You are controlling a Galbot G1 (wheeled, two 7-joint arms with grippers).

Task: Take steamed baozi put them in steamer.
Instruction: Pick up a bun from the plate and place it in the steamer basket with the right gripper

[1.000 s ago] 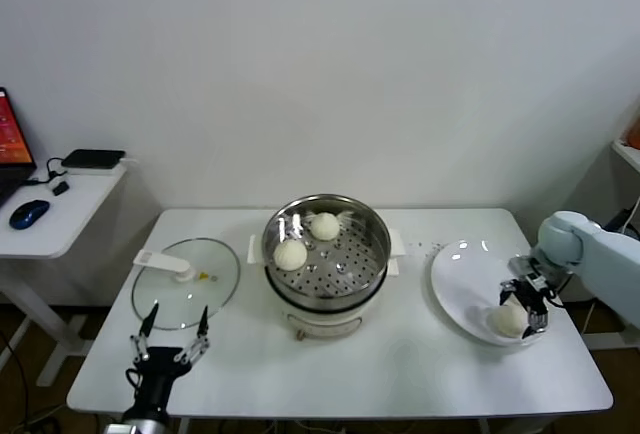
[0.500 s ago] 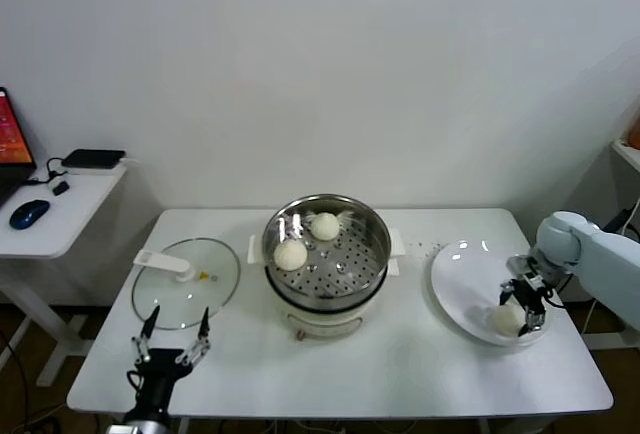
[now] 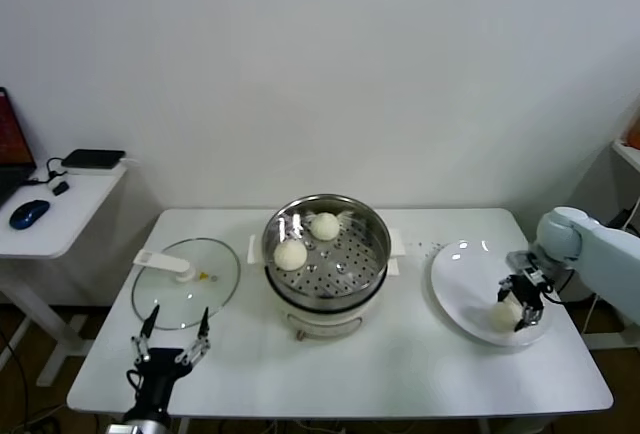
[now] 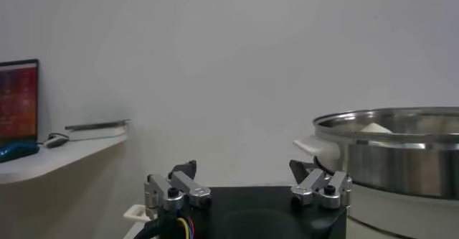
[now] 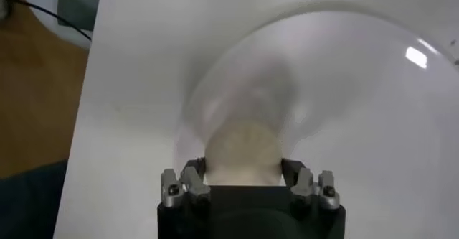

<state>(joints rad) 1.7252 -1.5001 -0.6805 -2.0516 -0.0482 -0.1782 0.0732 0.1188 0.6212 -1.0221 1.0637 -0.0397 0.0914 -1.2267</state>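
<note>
- One steamed baozi (image 3: 506,313) sits on the white plate (image 3: 458,279) at the table's right side, toward the plate's near right part; in the right wrist view it shows as a pale blurred lump (image 5: 242,147) right at the fingers
- The right gripper (image 3: 521,303) is down over that bun, its fingers drawn in a little against both sides of it, gripping it while it rests on the plate
- Two more baozi lie inside the steamer (image 3: 326,252) at mid-table: one at the far side of the perforated tray (image 3: 324,225), one at the left (image 3: 290,254), apart from each other
- The steamer's steel wall also shows in the left wrist view (image 4: 401,154), with a bun top just above the rim
- The glass lid (image 3: 186,282) lies flat on the table (image 3: 400,364) left of the steamer, white handle toward the far left
- The left gripper (image 3: 172,335) hovers at the near left edge of the table, just in front of the lid, fingers spread wide and holding nothing
- A side desk (image 3: 55,209) with a blue mouse (image 3: 28,213) stands off to the left
</note>
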